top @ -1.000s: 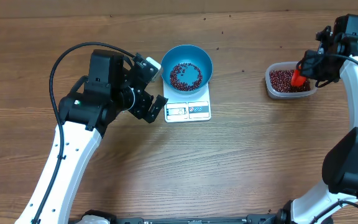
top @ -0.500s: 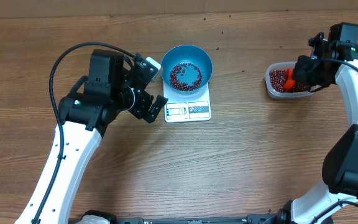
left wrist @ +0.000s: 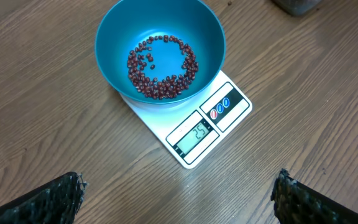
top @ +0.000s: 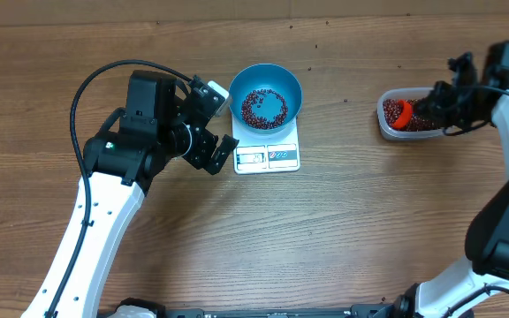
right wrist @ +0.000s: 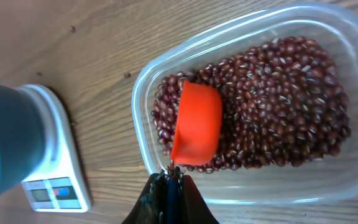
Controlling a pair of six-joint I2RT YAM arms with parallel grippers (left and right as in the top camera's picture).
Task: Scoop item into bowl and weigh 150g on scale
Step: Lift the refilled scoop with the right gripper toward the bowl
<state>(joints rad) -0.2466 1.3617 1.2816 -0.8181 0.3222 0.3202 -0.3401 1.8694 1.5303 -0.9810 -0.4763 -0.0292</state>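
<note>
Mostly, the red beans (right wrist: 278, 99) fill the clear tub (right wrist: 140, 106) just ahead of the right gripper (right wrist: 168, 186), which pinches the orange scoop (right wrist: 197, 127) resting among them; some lie in the blue bowl (left wrist: 117, 37) on the scale (left wrist: 160, 121), before the wide-open left gripper (left wrist: 178, 199).

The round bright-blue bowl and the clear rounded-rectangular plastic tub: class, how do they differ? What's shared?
The blue bowl is opaque, the clear tub see-through. The bowl stands on the white scale, the tub on the table. The bowl holds few beans, the tub a heap. Both hold red-brown beans.
</note>
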